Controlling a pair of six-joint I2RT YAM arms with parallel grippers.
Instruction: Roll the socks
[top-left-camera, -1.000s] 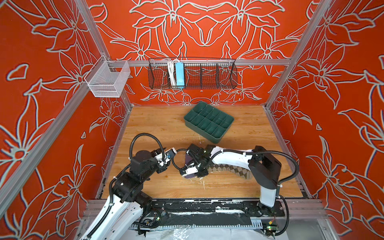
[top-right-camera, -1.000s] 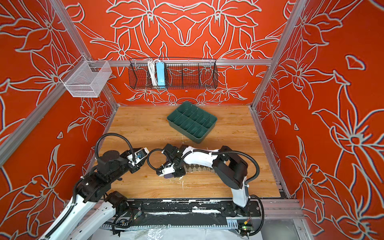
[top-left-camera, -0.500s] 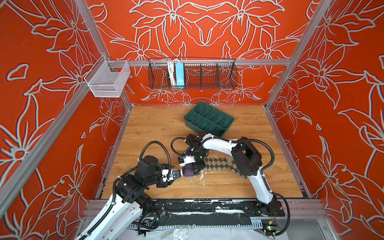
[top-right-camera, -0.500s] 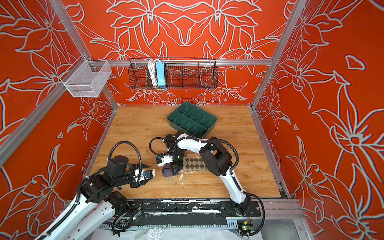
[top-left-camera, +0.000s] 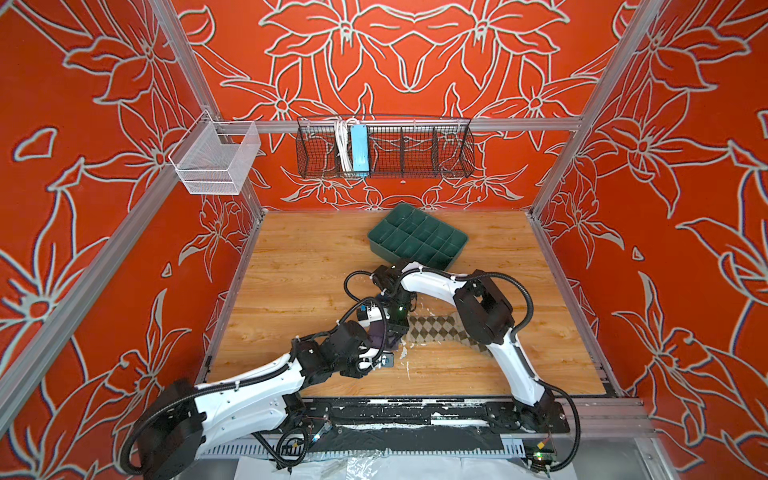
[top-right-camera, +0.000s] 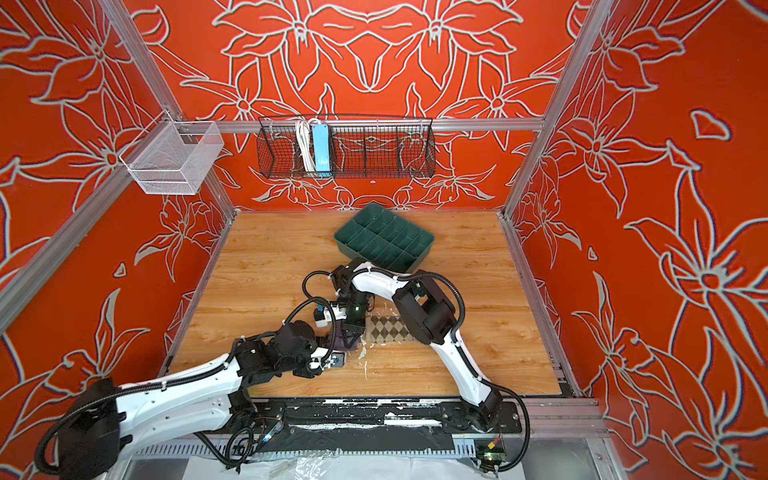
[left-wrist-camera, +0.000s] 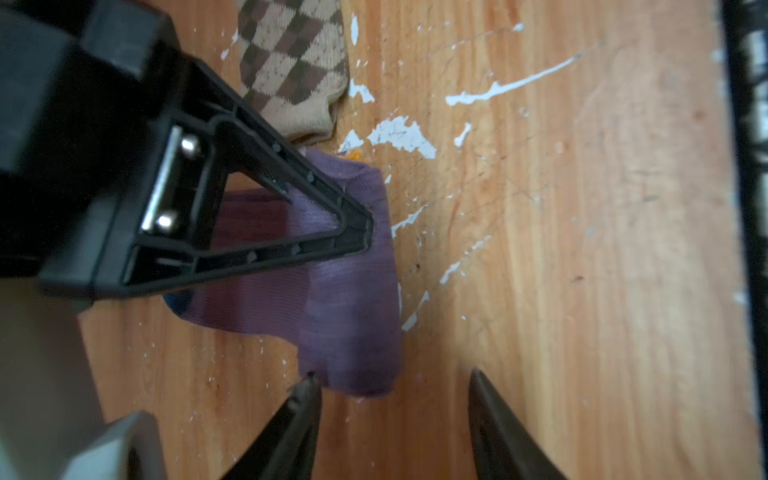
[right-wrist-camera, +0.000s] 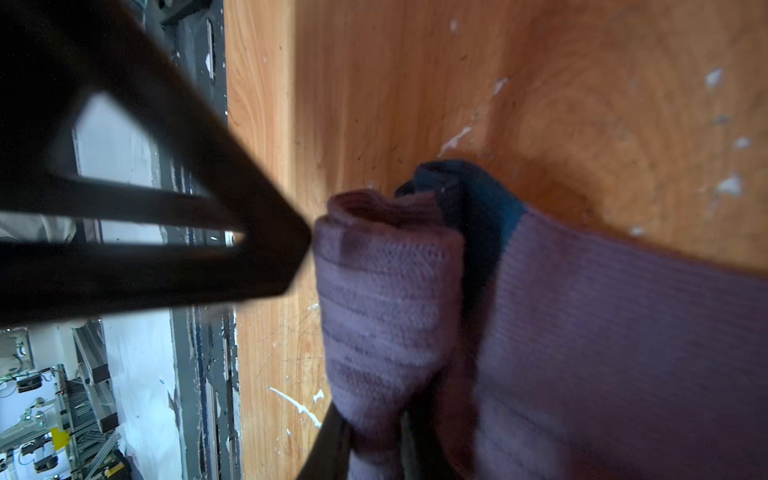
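Now left claw (left-wrist-camera: 390, 386) reaches purple sock (left-wrist-camera: 349, 299)

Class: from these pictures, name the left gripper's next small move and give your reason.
Probably ease the left gripper forward and close it on the purple sock. Its jaws stand open, just short of the roll, which only the right gripper pinches.

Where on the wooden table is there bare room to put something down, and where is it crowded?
Free: the table left of the green tray, and the patch between the right arm and the right wall. Crowded: the middle front, where the left gripper and right gripper meet over the purple sock and argyle sock.
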